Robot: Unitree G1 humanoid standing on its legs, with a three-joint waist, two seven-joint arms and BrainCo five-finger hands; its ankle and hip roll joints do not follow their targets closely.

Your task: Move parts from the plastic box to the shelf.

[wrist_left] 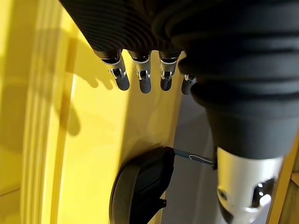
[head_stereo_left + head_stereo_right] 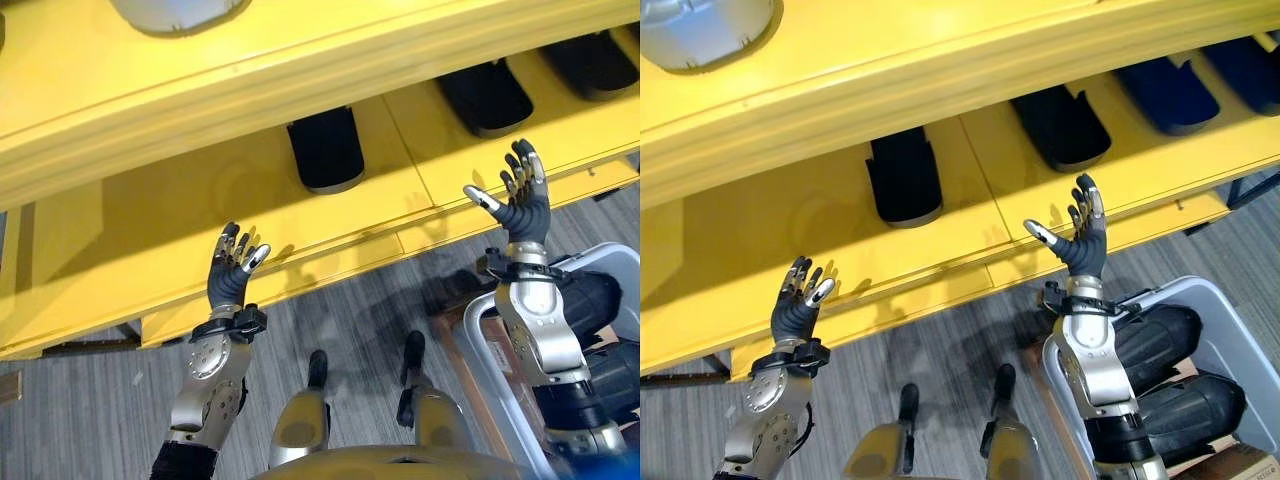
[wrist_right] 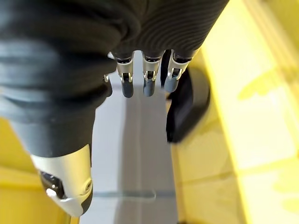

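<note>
**Parts in box and on shelf, both hands empty**

Parts [image 2: 1160,340], black and bulky, lie in the plastic box [image 2: 1240,345] on the floor at the robot's right. Two show there, side by side, touching or nearly so. The right forearm crosses over the box's left side.

Right hand [image 2: 522,205] is raised above the box, at the front edge of the yellow shelf [image 2: 200,225]. Fingers straight and spread, thumb out to the side, nothing held. Right wrist view confirms: fingers [image 3: 148,77] extended in a row, nothing between them, with a black part [image 3: 187,107] on the yellow surface just past them.

Left hand [image 2: 235,270] is also up at the shelf's front edge, well left of the right hand. Fingers relaxed and apart, empty. In the left wrist view the fingers [image 1: 142,77] hang straight over the yellow surface, clear of a black part [image 1: 140,189] lying further along.

On the shelf's lower level, past the hands: one black part [image 2: 325,150] sits between the two hands. More black parts [image 2: 487,97] lie to the right along the same level, each apart from its neighbour, one of them running off the frame's right edge.

Upper level [image 2: 150,70] overhangs the lower one. A grey rounded object [image 2: 700,30] rests on top of it at far left, cut off by the frame.
</note>
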